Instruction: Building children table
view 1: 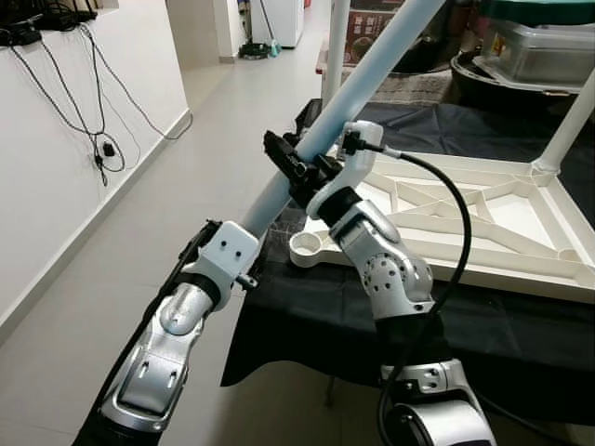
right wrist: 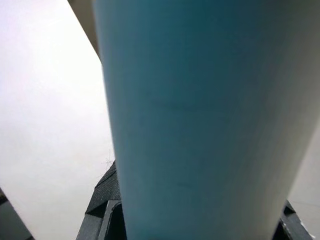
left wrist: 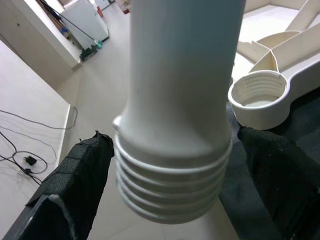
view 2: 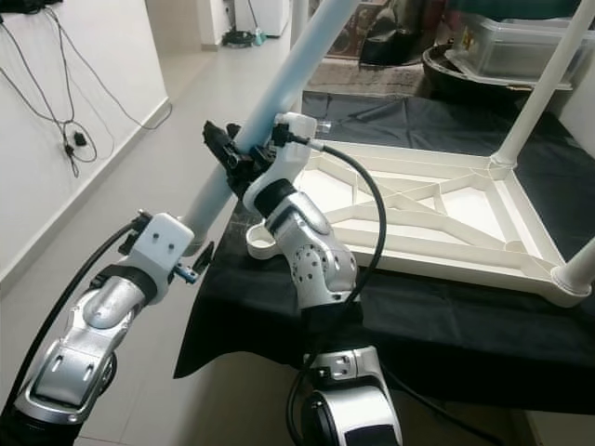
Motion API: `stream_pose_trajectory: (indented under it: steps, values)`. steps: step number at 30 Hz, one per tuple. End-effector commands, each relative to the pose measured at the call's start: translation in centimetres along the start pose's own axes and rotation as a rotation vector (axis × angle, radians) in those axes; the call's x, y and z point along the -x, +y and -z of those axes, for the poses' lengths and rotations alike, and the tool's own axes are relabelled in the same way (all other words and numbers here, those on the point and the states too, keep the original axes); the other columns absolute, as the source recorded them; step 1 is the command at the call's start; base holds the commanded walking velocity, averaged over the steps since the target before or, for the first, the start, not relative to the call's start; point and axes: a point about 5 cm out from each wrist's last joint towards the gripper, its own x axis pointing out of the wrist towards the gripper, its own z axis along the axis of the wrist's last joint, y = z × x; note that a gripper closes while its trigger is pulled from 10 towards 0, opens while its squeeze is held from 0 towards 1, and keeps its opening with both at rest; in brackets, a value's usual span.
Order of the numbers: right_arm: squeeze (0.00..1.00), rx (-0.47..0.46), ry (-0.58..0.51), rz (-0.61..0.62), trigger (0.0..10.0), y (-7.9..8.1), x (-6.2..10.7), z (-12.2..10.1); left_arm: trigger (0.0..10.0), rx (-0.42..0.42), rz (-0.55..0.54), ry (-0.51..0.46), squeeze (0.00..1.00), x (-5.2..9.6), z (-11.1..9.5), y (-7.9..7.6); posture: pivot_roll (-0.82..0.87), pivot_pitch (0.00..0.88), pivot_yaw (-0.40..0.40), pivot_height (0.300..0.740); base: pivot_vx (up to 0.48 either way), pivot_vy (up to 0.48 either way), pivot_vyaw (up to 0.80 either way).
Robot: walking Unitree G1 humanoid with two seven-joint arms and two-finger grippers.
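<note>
Both silver arms hold the long pale-blue plastic table leg (view 1: 372, 70) slanted. Left pincer (view 1: 232, 243) and right pincer (view 1: 296, 167) each squeeze it, aiming its screw end at the round white socket (left wrist: 259, 95) of the upside-down white tabletop (view 1: 483, 228) on the black-covered bench (view 1: 307, 316).

A home hallway: pale tiled floor (view 1: 232, 139) ran beside a white wall (view 1: 56, 139), toward a white fridge (view 1: 279, 20).

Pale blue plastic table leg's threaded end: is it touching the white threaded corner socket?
Apart. Left wrist view shows the leg clear of the socket.
</note>
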Motion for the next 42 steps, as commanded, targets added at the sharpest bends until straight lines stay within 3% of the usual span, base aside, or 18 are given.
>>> stream_pose_trajectory:
  steps: [1, 16, 42]
  values:
    - [0.00, -0.035, 0.011, -0.045, 10.0, 0.8, 0.1, 0.4, 10.0, 0.024, -0.010, 0.037, 0.00, 0.0, 1.1, 0.0, 0.08, 0.055, -0.018, 0.740, 0.000, 0.000, 0.00]
    - [0.00, -0.042, 0.036, -0.109, 10.0, 1.8, 0.4, 0.6, 10.0, 0.035, -0.017, 0.044, 0.00, -0.1, 1.4, 0.1, 0.07, 0.054, -0.015, 0.740, 0.000, 0.000, 0.00]
    - [0.00, -0.028, 0.051, -0.099, 10.0, 2.1, 0.7, 1.0, 10.0, 0.047, 0.023, 0.011, 0.00, -0.8, 0.5, -1.0, 0.07, 0.054, -0.010, 0.740, 0.000, 0.000, 0.00]
